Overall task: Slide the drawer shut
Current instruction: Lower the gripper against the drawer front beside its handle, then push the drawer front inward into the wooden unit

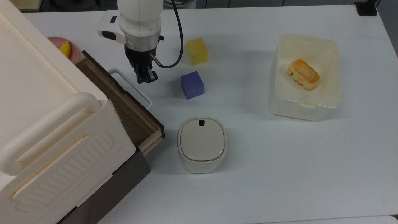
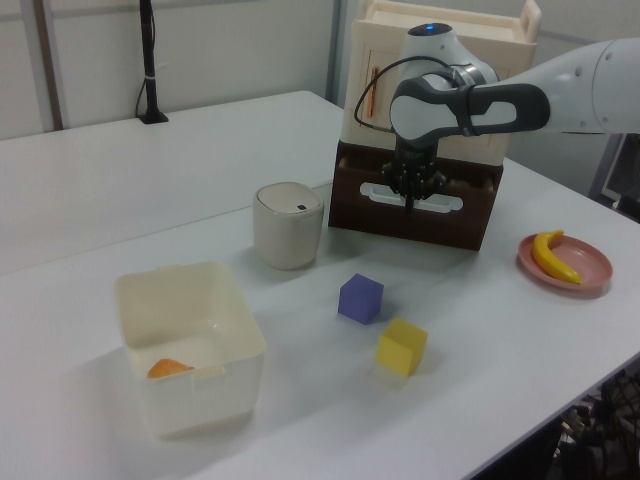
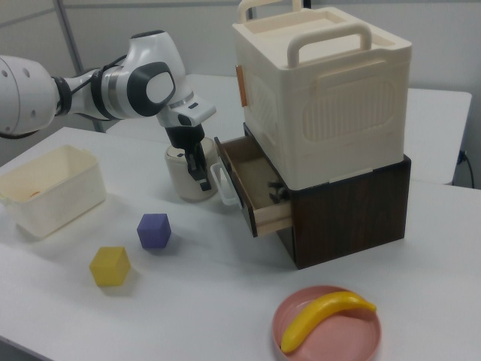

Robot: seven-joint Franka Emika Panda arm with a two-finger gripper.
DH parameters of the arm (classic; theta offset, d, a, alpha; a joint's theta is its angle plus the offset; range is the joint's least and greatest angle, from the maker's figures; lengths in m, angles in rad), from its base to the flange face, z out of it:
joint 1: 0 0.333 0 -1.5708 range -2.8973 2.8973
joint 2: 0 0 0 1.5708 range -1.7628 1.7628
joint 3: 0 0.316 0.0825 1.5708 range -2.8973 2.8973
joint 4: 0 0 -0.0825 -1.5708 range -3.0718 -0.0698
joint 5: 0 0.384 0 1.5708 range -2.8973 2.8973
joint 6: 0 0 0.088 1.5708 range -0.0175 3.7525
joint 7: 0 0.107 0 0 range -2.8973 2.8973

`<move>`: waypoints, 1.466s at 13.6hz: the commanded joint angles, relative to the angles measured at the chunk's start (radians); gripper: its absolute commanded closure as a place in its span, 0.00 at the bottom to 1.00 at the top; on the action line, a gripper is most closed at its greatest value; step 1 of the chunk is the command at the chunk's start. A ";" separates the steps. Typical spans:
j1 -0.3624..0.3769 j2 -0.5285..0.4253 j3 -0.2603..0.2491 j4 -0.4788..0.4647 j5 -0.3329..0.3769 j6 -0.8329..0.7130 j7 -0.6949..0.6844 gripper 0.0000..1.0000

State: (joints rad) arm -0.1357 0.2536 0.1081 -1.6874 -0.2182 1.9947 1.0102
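1 white table (image 1: 279, 186) carries everything, and the biggest thing on it is the cream cabinet (image 1: 46, 130) at the top view's left, sitting on a dark brown base. Its drawer (image 1: 124, 107) stands pulled out toward the top view's right, dark wood inside with pale rims, its thin white loop handle (image 1: 132, 87) at the front. The white arm (image 1: 140, 21) reaches down from the top view's far edge, wrist vertical, so the gripper (image 1: 146, 77) points at the table just right of the handle, apart from it. Its fingers look pressed together, holding nothing. At the top view's right a translucent tub (image 1: 306, 102) holds a piece of bread (image 1: 303, 74). Near the drawer's front corner stands a small lidded bin (image 1: 202, 144). Between arm and tub lie 2 cubes: yellow cube (image 1: 196, 50), purple cube (image 1: 192, 84). A pink plate (image 3: 328, 329) bears a banana (image 3: 325, 314).
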 commanded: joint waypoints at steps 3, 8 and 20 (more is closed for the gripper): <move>-0.001 -0.016 -0.011 -0.018 -0.015 0.029 0.027 1.00; -0.015 -0.014 -0.015 -0.017 -0.017 0.055 0.027 1.00; -0.094 0.000 -0.015 -0.015 -0.015 0.127 0.025 1.00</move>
State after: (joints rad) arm -0.2094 0.2570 0.0982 -1.6876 -0.2183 2.0683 1.0141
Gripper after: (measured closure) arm 0.991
